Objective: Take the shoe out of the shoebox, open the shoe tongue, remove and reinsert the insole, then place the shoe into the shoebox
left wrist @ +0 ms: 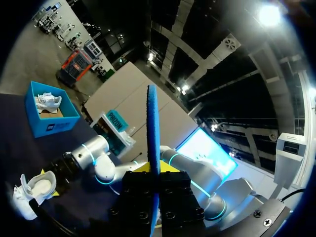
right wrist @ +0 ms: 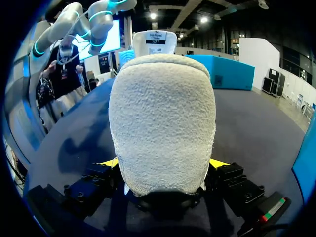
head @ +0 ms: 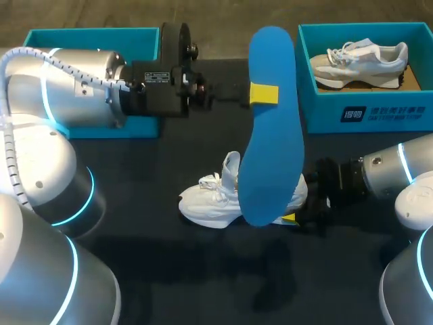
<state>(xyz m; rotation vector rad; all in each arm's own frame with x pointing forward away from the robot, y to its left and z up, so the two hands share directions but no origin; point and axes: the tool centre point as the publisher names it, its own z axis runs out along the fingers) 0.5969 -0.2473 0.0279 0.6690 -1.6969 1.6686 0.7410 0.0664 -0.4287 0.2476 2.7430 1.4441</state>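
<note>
My left gripper (head: 264,93) is shut on a blue insole (head: 267,135) and holds it upright above the middle of the table. In the left wrist view the insole (left wrist: 153,133) stands edge-on between the fingers of the left gripper (left wrist: 154,197). Under it a white shoe (head: 216,196) stands on the black table, toe to the left. My right gripper (head: 298,210) is at its heel. In the right wrist view the fuzzy heel (right wrist: 163,118) fills the space in the right gripper (right wrist: 165,165), whose fingers are spread wide on either side, open.
A teal shoebox (head: 365,112) stands at the back right with a second pale shoe (head: 358,62) in it. Another teal box (head: 88,37) lies at the back left, partly hidden behind my left arm.
</note>
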